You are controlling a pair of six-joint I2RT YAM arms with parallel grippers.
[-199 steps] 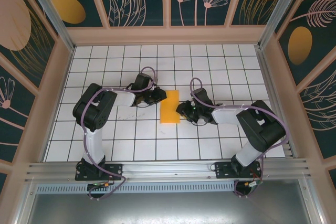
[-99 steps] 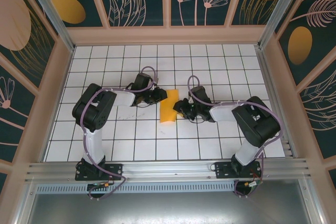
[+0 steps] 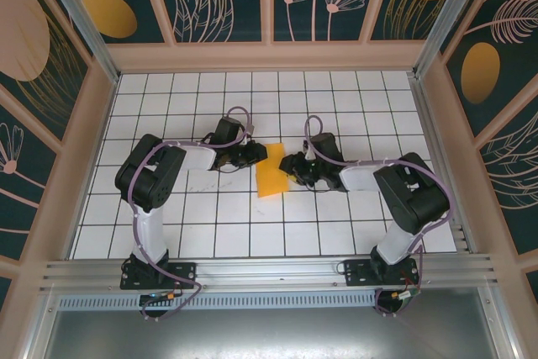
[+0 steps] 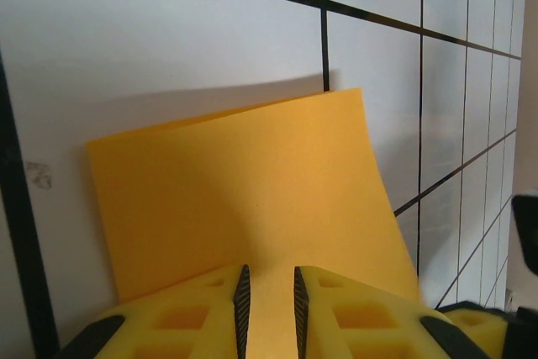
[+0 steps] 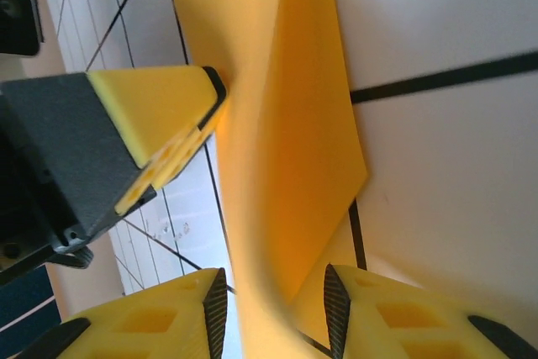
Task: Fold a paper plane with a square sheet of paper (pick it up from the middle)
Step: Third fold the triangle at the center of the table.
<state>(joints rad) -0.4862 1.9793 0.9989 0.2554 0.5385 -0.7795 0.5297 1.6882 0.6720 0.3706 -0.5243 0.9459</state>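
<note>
Left arm (image 3: pixel 155 176): bulky black joint housings, white link tubes between them, pale upright column at the base. Right arm (image 3: pixel 408 195): same build. A mauve cable runs along each arm, arching at 12 o'clock over the wrist. Black base plates (image 3: pixel 160 273) at 6 o'clock.

Left gripper (image 4: pixel 269 292): yellow fingers (image 4: pixel 193 317) with moulded square pockets, and black ribbed pads on the inner faces. Right gripper (image 5: pixel 273 283): matching yellow fingers (image 5: pixel 151 325), dark mounts at the outer corners.
</note>
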